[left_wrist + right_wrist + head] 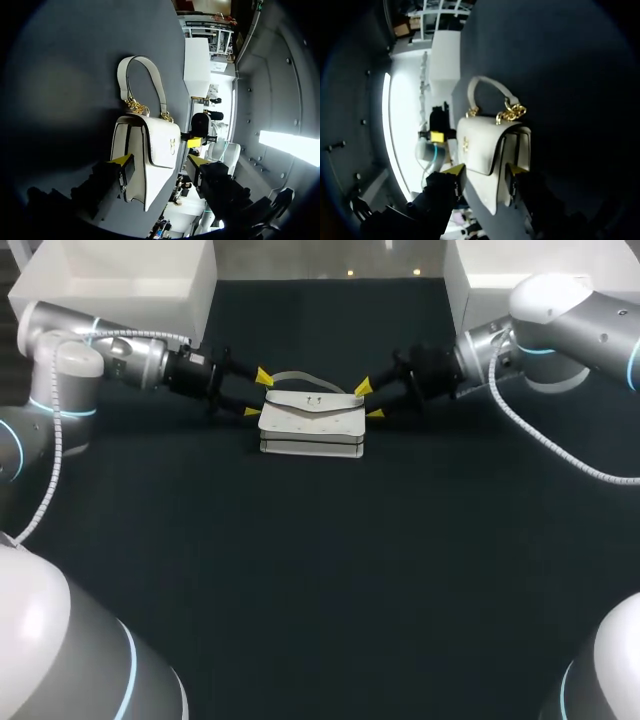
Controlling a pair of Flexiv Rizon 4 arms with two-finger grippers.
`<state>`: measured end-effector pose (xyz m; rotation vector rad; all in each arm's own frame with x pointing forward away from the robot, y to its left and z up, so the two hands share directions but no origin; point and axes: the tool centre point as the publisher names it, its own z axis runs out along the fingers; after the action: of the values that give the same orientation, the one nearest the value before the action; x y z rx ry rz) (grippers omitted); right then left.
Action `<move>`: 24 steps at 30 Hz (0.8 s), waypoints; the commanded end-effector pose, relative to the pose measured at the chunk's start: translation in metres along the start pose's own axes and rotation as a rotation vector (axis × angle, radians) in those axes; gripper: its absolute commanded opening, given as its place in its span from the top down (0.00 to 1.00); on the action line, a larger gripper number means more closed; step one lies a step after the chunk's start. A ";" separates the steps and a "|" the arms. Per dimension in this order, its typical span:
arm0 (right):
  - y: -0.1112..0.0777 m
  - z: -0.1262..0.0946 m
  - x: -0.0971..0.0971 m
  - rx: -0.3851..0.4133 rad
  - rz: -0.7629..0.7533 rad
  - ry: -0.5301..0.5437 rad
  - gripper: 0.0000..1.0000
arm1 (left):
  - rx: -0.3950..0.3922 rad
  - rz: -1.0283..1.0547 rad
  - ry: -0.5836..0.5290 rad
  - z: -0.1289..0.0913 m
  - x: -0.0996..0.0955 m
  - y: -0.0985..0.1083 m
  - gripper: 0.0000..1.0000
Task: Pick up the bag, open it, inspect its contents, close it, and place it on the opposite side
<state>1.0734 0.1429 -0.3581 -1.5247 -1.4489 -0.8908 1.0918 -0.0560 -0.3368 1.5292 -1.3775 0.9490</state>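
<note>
The bag [311, 420] looks like smooth white leather with a soft sheen, and its handle [150, 75] looks the same; the chain links [136, 106] and clasp [172, 145] are shiny gold metal. The desk [320, 570] is dark, matt and cloth-like. The left hand [257, 394] and right hand [368, 400] are matt black with plastic-looking yellow tips; the left arm [60, 370] and right arm [570, 320] have glossy white shells and satin silver metal

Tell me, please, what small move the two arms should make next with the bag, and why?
Probably close both sets of jaws on the bag. It sits on the table, flap shut, and each arm's jaws appear open and straddle one end of it, so a grip seems needed before lifting.
</note>
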 end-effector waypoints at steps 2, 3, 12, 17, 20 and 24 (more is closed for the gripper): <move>0.004 0.005 -0.002 0.011 0.004 0.006 0.52 | -0.003 -0.010 0.013 0.005 -0.003 -0.002 0.36; 0.003 0.006 -0.002 0.011 0.005 0.009 0.52 | -0.006 -0.011 0.014 0.006 -0.003 -0.002 0.38; 0.003 0.012 -0.004 0.002 0.022 0.035 0.51 | -0.008 -0.030 0.001 0.013 -0.009 -0.005 0.57; 0.001 0.014 -0.006 -0.004 0.036 0.045 0.54 | -0.001 -0.038 -0.005 0.014 -0.012 -0.006 0.74; -0.001 0.015 -0.008 -0.008 0.044 0.047 0.60 | -0.001 -0.039 0.000 0.014 -0.014 -0.005 0.95; -0.001 0.016 -0.010 -0.013 0.053 0.074 1.00 | -0.007 -0.033 0.005 0.016 -0.014 -0.002 1.00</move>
<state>1.0713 0.1544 -0.3686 -1.5310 -1.3583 -0.9023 1.0910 -0.0654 -0.3520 1.5489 -1.3496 0.9240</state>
